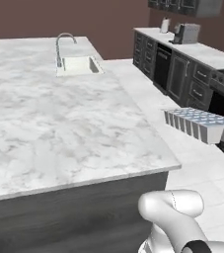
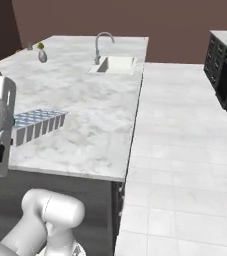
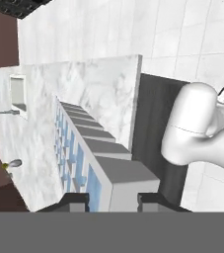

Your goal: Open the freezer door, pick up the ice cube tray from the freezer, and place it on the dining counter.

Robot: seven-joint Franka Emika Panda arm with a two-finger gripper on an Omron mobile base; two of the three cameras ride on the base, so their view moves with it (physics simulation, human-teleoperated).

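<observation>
In the hand view you look along the tray (image 3: 91, 158) from one short end: the two dark fingertips (image 3: 74, 200) stand well apart on either side of that end, so the gripper (image 3: 112, 200) is partly open and has hold of the tray, whose blue cells run away from you in two rows. From this angle the tray overlaps the counter (image 3: 103, 89); whether it hangs over the marble or beside it you cannot tell here. The left base view settles more: there the tray (image 1: 195, 123) hangs in the air off the counter's (image 1: 59, 133) right edge, above the white floor (image 1: 202, 163) and level, with the dark lower cabinets (image 1: 182, 74) behind it. In the right base view the tray (image 2: 37, 125) juts from the white hand at the left edge of the picture and shows against the near part of the counter (image 2: 100, 125). Farther along the top you see the sink (image 2: 114, 64) with its tap (image 2: 101, 42), and a small vase (image 2: 42, 54) near the far left corner. The arm's white elbow (image 1: 172, 207) bulks low in the left base view.
</observation>
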